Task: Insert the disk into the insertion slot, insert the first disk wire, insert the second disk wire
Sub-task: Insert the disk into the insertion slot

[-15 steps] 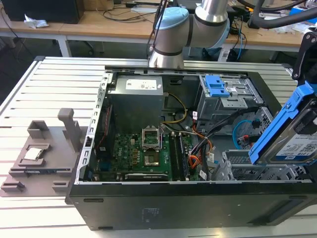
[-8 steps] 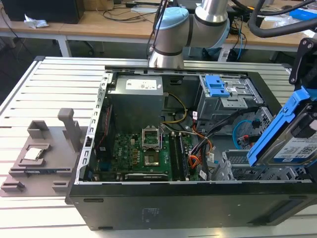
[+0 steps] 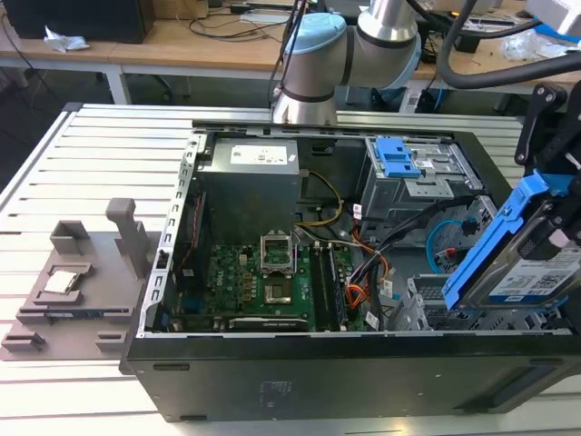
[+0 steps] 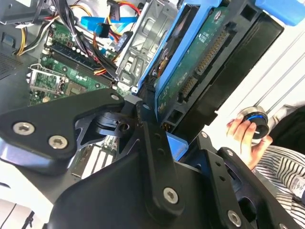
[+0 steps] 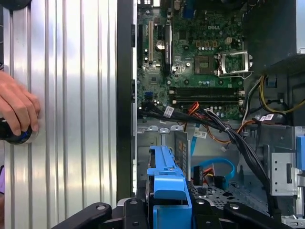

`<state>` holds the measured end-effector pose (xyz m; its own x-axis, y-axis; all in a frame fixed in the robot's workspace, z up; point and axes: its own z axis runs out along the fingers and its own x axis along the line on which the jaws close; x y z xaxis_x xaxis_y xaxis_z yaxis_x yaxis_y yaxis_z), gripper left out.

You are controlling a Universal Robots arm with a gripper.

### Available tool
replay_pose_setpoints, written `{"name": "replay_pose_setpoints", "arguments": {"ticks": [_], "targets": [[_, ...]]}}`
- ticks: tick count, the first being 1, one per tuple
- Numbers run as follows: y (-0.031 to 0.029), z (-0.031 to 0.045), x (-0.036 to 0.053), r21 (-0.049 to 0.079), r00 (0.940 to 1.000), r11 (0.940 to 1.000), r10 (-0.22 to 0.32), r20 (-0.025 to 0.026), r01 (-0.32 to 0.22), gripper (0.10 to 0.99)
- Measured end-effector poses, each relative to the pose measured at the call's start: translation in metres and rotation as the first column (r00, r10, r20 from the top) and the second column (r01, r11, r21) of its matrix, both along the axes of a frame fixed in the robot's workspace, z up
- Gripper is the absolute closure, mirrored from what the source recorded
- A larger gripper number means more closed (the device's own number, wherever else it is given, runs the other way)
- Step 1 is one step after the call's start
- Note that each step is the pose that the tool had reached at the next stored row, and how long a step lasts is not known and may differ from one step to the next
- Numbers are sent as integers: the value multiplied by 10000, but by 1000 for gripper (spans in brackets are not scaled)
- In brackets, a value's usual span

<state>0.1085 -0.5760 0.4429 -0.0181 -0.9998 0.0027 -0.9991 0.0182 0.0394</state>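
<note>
The fingers (image 4: 153, 143): we are finding them pinching the disk (image 3: 519, 272), clamping its blue carrier between them. The disk: it is hanging tilted over the open computer case (image 3: 272, 381), at the exterior view's right, touching no metal that we can see. The slot (image 3: 425, 311): the silver perforated cage is lying just below the disk's lower end, toward the exterior view's left of it. Long axis: we are judging it to be slanting down toward that cage. The cables (image 3: 370, 272): these are trailing loose beside the cage.
</note>
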Motion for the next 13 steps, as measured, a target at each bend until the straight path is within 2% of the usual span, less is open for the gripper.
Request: {"name": "replay_pose_setpoints", "arguments": {"ticks": [4, 9, 13], "targets": [[50, -11, -90, 3, 10000, 10000, 0, 1, 0, 722], [133, -37, -114, 105, 10000, 9999, 1, 1, -1, 722], [184, -96, -117, 174, 10000, 9998, 1, 1, -1, 722]]}}
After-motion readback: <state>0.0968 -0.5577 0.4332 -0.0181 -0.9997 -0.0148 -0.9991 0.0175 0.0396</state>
